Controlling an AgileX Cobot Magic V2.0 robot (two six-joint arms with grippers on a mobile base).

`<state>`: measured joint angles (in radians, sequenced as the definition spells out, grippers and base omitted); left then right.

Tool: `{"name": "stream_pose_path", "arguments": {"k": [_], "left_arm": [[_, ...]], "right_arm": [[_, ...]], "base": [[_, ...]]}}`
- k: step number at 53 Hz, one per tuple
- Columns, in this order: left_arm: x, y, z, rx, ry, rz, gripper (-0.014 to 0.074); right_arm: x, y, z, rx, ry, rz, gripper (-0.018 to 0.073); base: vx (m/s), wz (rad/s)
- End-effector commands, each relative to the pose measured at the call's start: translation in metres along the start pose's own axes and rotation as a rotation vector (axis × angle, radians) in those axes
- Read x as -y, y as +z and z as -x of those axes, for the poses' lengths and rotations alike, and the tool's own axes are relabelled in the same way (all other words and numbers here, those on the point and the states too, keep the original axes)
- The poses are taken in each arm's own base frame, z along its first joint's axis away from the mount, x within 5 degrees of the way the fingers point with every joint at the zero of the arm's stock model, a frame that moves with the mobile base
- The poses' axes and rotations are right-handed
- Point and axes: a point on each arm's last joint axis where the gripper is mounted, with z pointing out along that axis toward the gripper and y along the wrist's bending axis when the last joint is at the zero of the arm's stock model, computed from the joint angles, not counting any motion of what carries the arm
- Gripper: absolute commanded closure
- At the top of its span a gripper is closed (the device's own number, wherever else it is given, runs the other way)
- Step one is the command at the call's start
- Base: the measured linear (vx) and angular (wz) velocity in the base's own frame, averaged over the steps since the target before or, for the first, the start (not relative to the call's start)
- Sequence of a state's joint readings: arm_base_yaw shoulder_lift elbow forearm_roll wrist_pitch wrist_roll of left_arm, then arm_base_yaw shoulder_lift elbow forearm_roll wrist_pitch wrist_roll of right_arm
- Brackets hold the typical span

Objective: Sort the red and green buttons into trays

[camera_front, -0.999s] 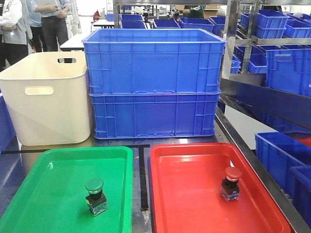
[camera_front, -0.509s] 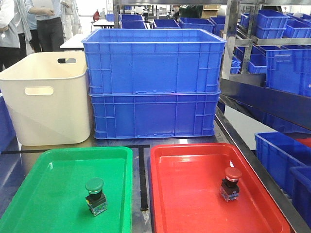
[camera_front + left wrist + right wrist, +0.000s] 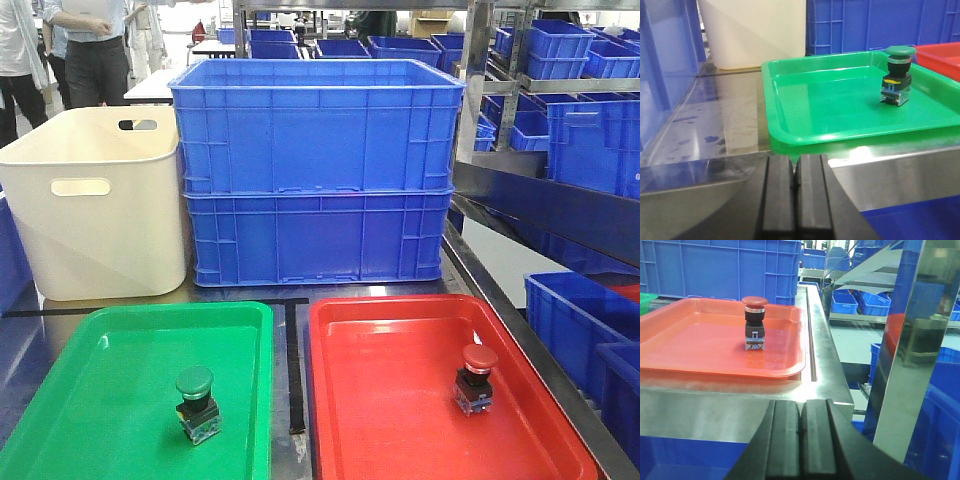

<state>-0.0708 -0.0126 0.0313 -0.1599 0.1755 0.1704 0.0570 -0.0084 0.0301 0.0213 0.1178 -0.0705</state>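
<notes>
Left pincer (image 3: 795,187) pressed closed, nothing held, low before steel surface (image 3: 735,130) edge. Right pincer (image 3: 801,432) likewise closed, empty. Green button (image 3: 196,402) upright in green tray (image 3: 110,390), toward 5 o'clock of tray. Red button (image 3: 476,378) upright in red tray (image 3: 390,400), toward 3 o'clock. Black tape strip (image 3: 293,370) between trays. Beyond: cream bin (image 3: 95,200) at 11 o'clock, stacked blue crates (image 3: 315,170) at 12.

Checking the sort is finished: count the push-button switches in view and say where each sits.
2. The green-capped push-button switch stands in the glossy green plastic tray; the red-capped push-button switch stands in the glossy red plastic tray.
</notes>
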Motion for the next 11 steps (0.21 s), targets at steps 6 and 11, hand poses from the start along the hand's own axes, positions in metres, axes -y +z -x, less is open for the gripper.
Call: {"name": "stream_pose_path", "arguments": {"k": [6,11], "left_arm": [[-0.0012,-0.0012,0.0073,0.092,-0.018,0.013,0.0602],[-0.0012,-0.0012,0.0073,0.092,-0.018,0.013,0.0602]], "right_arm": [[0.0004,-0.001,0.0061,0.088,-0.008,-0.005,0.0569],[0.0004,-0.001,0.0061,0.088,-0.008,-0.005,0.0569]], "base": [[0.0,0.0],[0.0,0.0]]}}
